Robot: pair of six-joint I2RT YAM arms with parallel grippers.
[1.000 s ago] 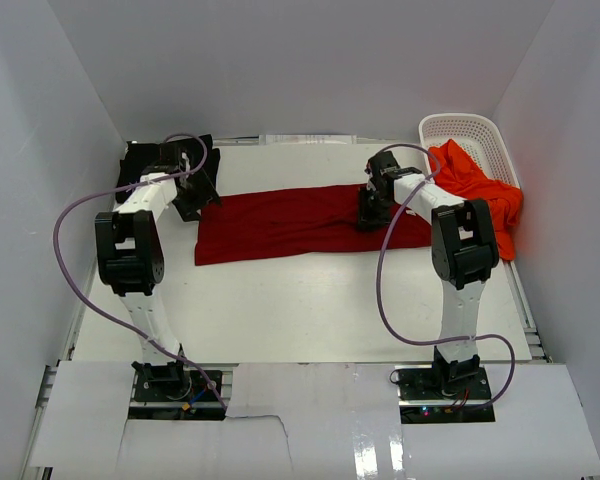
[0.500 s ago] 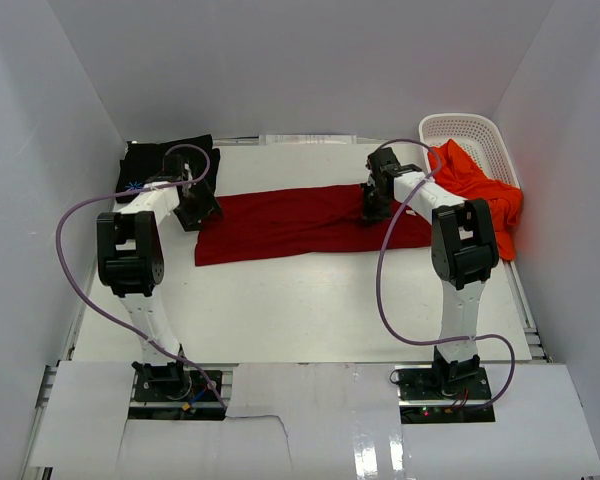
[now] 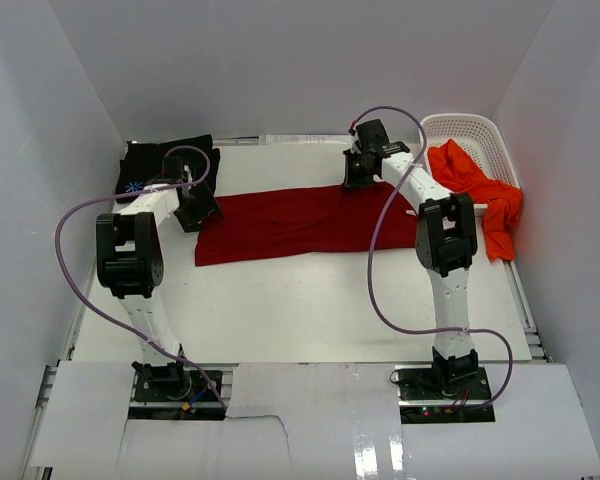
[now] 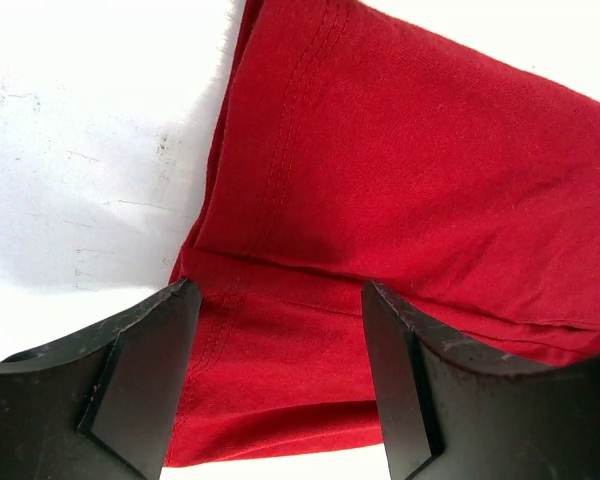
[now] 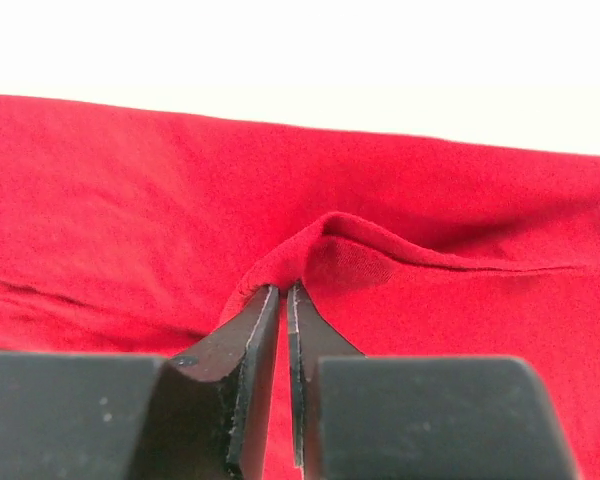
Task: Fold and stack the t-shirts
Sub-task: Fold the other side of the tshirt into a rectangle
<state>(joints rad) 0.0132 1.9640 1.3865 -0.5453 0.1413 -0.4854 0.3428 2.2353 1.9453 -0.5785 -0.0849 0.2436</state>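
Observation:
The dark red t-shirt lies folded into a long strip across the middle of the table. My right gripper is shut on a pinch of its far edge; the right wrist view shows the cloth bunched up between the closed jaws. My left gripper is open at the strip's left end, its fingers astride the hemmed corner. The black t-shirt with a small blue print lies at the back left. The orange-red t-shirt hangs over the basket's near side.
The white slotted basket stands at the back right corner. White walls close in the table on the left, back and right. Purple cables loop from both arms.
My right gripper has moved from the strip's right part back and left to its far edge, dragging cloth with it. My left gripper has barely moved at the strip's left end.

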